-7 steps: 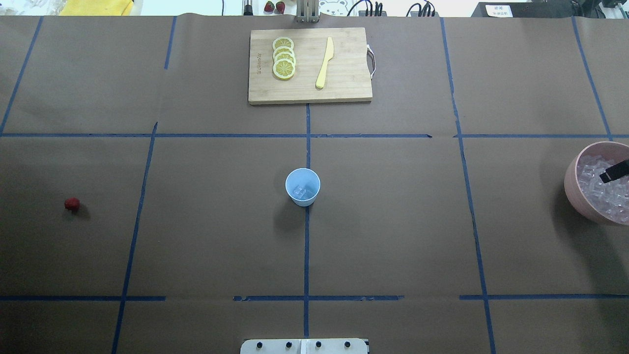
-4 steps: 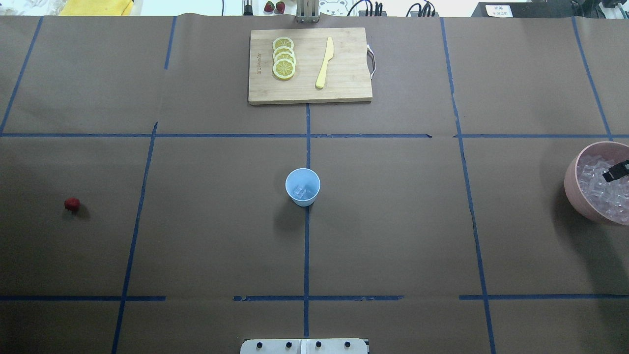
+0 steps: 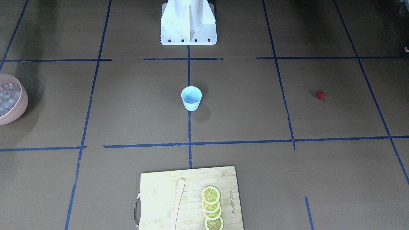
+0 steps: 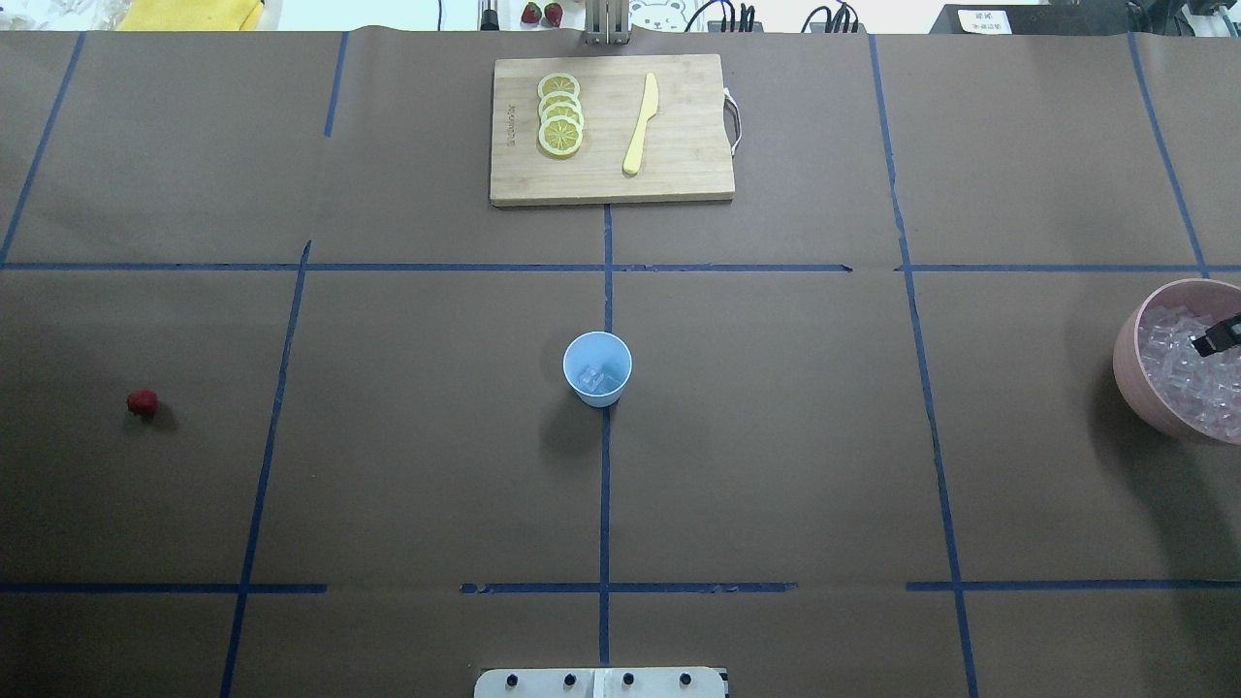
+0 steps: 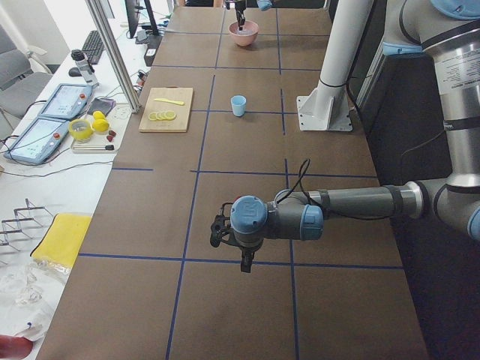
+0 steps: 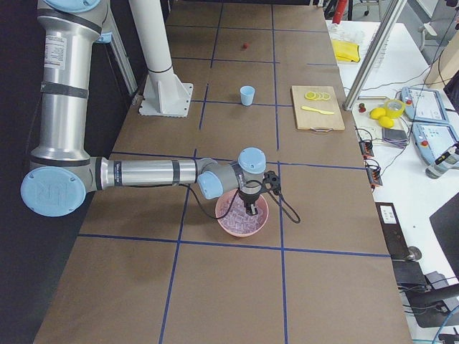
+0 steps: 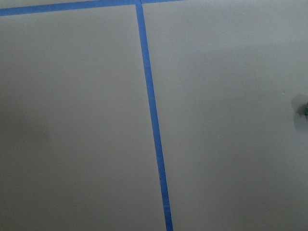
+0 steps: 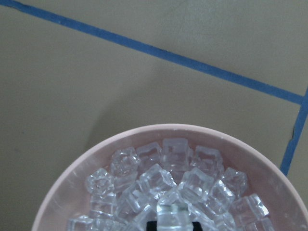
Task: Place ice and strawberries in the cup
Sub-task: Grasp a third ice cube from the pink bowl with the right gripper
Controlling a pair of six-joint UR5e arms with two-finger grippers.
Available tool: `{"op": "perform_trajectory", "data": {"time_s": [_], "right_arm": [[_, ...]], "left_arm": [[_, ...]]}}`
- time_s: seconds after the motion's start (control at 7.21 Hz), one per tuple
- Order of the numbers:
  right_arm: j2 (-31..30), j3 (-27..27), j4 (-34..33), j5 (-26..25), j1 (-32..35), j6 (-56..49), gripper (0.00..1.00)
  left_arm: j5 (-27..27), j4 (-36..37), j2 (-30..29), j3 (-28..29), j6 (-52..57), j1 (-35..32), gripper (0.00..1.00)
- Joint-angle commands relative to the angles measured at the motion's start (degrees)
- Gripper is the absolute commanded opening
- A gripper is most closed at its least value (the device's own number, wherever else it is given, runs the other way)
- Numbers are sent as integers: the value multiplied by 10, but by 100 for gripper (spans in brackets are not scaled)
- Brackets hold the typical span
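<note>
The pale blue cup (image 4: 597, 368) stands upright at the table's middle, with a few clear ice cubes (image 4: 593, 378) at its bottom. Far to its left lies one small red strawberry (image 4: 142, 402) on the brown paper. At the right edge a pink bowl (image 4: 1129, 388) holds a heap of ice (image 8: 159, 178). My right gripper (image 4: 1220, 337) reaches down into that heap; only a dark tip shows, so I cannot tell how its jaws stand. My left gripper (image 5: 244, 264) hangs over bare table at the near left end, away from the strawberry; I cannot tell its state.
A wooden cutting board (image 4: 679, 145) lies at the table's far side with lemon slices (image 4: 560, 114) and a yellow knife (image 4: 641, 124) on it. The robot's white base (image 3: 188, 22) stands in front of the cup. Blue tape lines cross the brown paper.
The dark tip of my right gripper has drawn back toward the right edge over the pink bowl. The cup, the strawberry and the board have not moved.
</note>
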Motion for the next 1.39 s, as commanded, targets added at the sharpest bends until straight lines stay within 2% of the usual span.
{"op": "perform_trajectory", "data": {"time_s": [0.0,0.14,0.28,0.42,0.56,0.69,0.83,0.97,1.11,1.25], "right_arm": [[-25,67,-5,0,30,4,0],[-30,104,-18,2,30,18,0],[-30,147,-32,7,28,90,0],[-33,187,-33,34,17,176,0],[-27,224,-31,65,-21,302,0],[4,254,-30,65,-70,438,0],[70,259,-30,58,-129,598,0],[154,254,-32,11,-214,766,0],[222,229,-34,-72,-286,871,0],[294,177,-47,-124,-331,921,0]], "left_arm": [[0,0,0,-6,-1,0,100],[0,0,0,-8,-1,0,100],[-1,1,0,-14,-2,0,100],[-1,1,0,-19,-3,0,100],[-1,1,0,-20,-4,0,100],[-2,1,1,-24,-4,0,100],[-4,1,3,-26,-4,0,100],[-4,1,4,-27,-4,0,100],[-4,1,4,-26,-5,0,100],[-4,1,4,-26,-5,0,100]]}}
